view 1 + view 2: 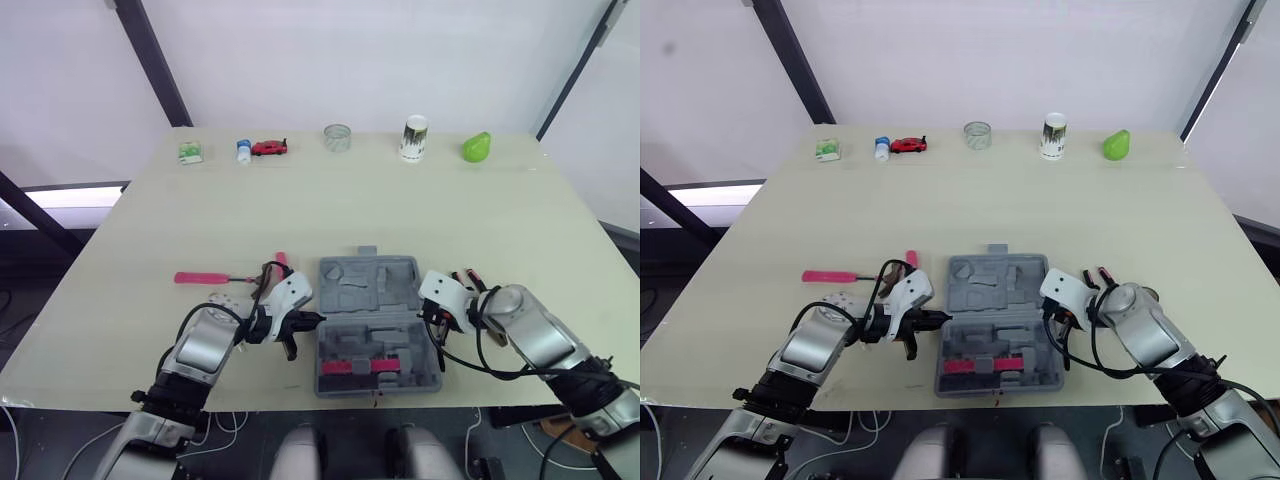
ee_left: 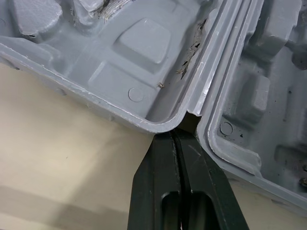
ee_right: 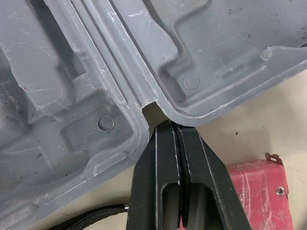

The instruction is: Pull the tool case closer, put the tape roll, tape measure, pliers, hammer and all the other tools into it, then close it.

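Left gripper [image 2: 180, 135], fingers pressed together, has its tips tucked into the hinge notch on the left side of the open grey tool case [image 1: 372, 283]. Right gripper [image 3: 172, 127], fingers likewise together, sits in the matching notch on the right side. The case lies flat, its near rim almost at the near edge of the table [image 1: 300, 210]. Pulled much closer, it would likely tip off (thin tips could also slip from the notches). A pink screwdriver [image 1: 205, 277] lies to the left. A glass jar [image 1: 338, 137] sits far off, across open table.
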